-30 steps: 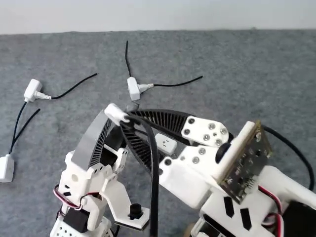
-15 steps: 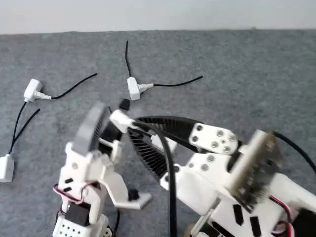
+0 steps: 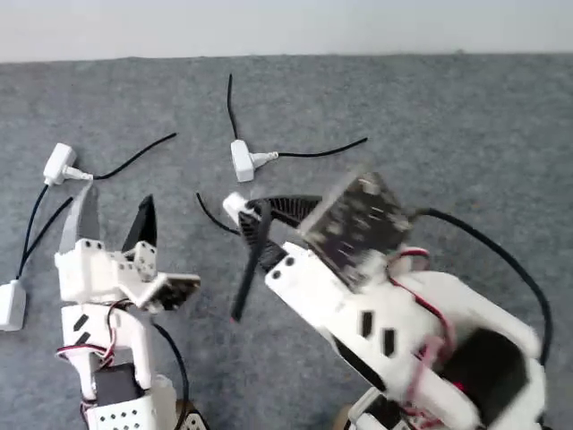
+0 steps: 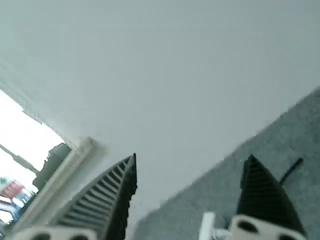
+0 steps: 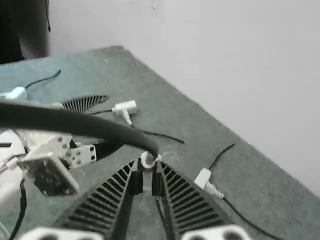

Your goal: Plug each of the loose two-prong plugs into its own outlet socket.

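My right gripper [image 3: 240, 210] is shut on a white plug [image 5: 146, 161] with a thick black cable [image 5: 65, 122], held above the grey carpet near the middle. To its left, my left gripper [image 3: 116, 199] stands open and raised, with nothing between its fingers. In the left wrist view the left gripper [image 4: 191, 159] points at the wall, with a small white socket [image 4: 207, 227] low between the fingers. A white socket with a plug [image 3: 242, 161] in it lies just beyond the held plug. Another socket with a plug [image 3: 58, 163] in it lies at the far left.
A white block [image 3: 11, 305] on a thin black wire lies at the left edge. Thin black wires [image 3: 313, 152] trail from the sockets and their plugs across the carpet [image 3: 466, 134], which ends at a pale wall behind. The right arm's body [image 3: 421, 331] fills the front right.
The left arm has drawn back to the left, away from the right gripper, and now stands apart with open fingers. The right arm has turned and shifted right, keeping hold of the plug.
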Robot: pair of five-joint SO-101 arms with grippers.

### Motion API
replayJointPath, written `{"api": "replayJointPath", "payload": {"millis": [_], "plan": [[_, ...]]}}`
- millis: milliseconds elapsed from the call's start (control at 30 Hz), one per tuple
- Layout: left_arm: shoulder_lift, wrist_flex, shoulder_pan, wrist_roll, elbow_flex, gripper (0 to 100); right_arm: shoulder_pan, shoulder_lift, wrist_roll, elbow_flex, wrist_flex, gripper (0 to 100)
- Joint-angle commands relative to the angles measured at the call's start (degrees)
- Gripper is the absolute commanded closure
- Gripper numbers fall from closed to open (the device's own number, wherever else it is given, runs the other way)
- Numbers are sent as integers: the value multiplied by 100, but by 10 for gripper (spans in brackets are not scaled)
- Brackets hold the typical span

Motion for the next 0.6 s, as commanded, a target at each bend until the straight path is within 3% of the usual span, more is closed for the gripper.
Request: {"api": "replayJointPath", "payload": {"millis": [0, 100, 267, 400, 567], "plan": [[-88, 1011, -563, 844, -92, 684, 180, -48, -18, 527, 189, 990], [-88, 1547, -756, 1196, -101, 684, 338, -48, 176, 1055, 347, 990], [-88, 2936, -791, 1873, -558, 684, 681, -48, 1503, 1486, 453, 990], [-88, 3912, -668, 2725, -884, 684, 1059, -48, 2101, 1538, 400, 989], [-79, 3982, -343, 3270, -813, 684, 1499, 48, 2611, 1547, 207, 989]]}}
